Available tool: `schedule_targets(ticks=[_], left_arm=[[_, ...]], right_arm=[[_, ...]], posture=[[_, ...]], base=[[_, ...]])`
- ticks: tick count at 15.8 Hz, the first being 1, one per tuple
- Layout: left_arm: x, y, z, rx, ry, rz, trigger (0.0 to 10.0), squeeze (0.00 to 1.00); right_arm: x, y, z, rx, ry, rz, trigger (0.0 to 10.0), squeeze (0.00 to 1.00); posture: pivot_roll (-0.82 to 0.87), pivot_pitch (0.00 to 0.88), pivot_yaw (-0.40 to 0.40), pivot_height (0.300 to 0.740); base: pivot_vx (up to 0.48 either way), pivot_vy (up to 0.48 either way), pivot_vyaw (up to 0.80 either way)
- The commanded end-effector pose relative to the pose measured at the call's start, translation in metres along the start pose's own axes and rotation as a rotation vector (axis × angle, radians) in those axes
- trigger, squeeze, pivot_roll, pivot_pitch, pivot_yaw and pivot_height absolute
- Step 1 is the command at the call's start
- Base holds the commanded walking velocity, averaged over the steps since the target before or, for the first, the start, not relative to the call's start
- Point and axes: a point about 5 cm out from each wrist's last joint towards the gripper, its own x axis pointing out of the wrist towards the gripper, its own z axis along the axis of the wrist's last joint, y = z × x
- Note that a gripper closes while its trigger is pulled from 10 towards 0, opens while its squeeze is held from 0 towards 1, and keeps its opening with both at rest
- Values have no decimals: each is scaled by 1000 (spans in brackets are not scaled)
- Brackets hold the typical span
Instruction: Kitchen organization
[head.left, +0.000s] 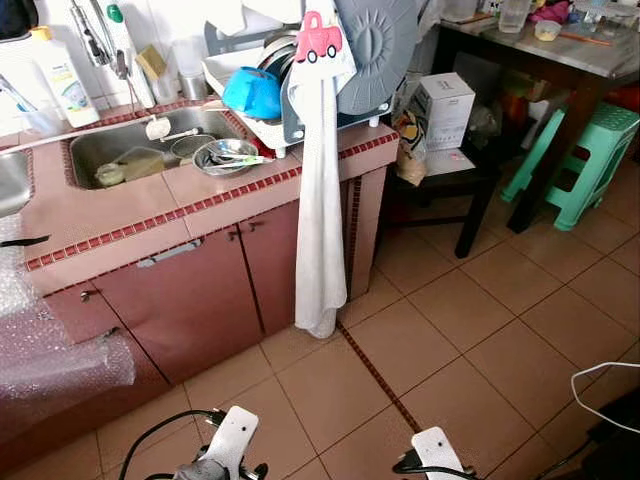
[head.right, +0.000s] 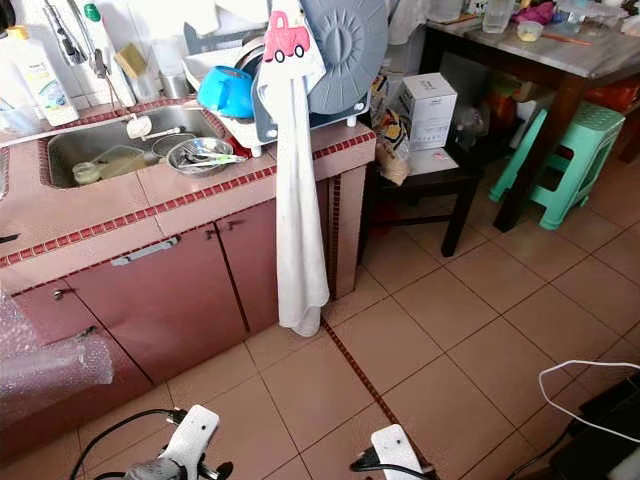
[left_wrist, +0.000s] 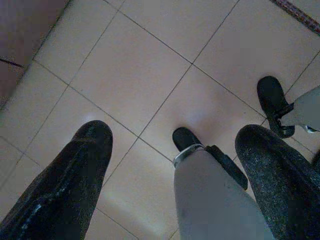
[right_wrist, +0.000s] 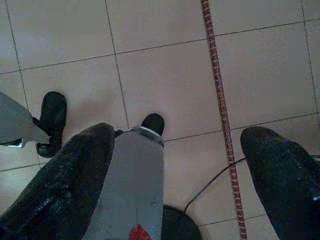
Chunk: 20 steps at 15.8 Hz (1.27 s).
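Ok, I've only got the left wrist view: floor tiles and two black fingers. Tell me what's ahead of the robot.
Observer: A pink tiled counter stands ahead and to the left, with a steel sink set into it.
Operator: Give me what's on it.
Observer: A steel bowl sits at the sink's right edge.
Operator: Now report the right arm.
Observer: The right gripper points down at the floor, fingers apart, nothing between them.
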Motion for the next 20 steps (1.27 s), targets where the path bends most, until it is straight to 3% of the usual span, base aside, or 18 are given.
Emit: schedule_targets(ticks=[1,9,20], left_arm=[[-1,3,-1,12,8,7,10000,0],[-1,6,0,26,12,10,10000,0],[-2,10,-2,47,21,12,10000,0]], right_arm=[[0,0,-1,-32,17,1,10000,0],[0,-2,-1,13,14,-11,10000,0],[0,3,-5,-12,28,-7,10000,0]], posture=[[-58,0,53,740],[-61,0,65,740],[-58,0,76,740]], base=[[0,0,0],[0,0,-731],[0,0,0]])
